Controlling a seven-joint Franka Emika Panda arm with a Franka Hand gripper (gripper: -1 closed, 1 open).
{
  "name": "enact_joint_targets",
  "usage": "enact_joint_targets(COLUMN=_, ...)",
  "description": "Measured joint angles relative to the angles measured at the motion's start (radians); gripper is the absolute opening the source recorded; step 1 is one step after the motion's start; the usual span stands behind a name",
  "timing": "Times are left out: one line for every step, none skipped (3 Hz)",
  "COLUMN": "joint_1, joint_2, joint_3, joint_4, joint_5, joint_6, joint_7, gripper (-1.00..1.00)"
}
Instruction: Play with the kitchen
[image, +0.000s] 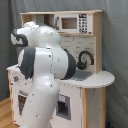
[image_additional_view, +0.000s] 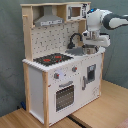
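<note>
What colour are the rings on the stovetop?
Red, on the black stovetop; the second exterior view shows it best.

First exterior view looking from behind arm (image: 42, 75), close, kitchen (image: 92, 80) partly blocked. Second exterior view facing kitchen (image_additional_view: 60, 80) front corner, farther. Both sharing sink side.
</note>
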Motion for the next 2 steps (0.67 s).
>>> enact_joint_targets(joint_1=-0.005, joint_2=0.048, joint_3=-0.033, joint_4=-0.025, joint_5=-0.052, joint_6=0.049, joint_7=0.037, gripper=-1.00)
enact_joint_targets(joint_1=-0.005, joint_2=0.048, joint_3=-0.113, joint_4=-0.022, joint_5=-0.069, joint_6=0.102, joint_7=-0.003, gripper=-1.00)
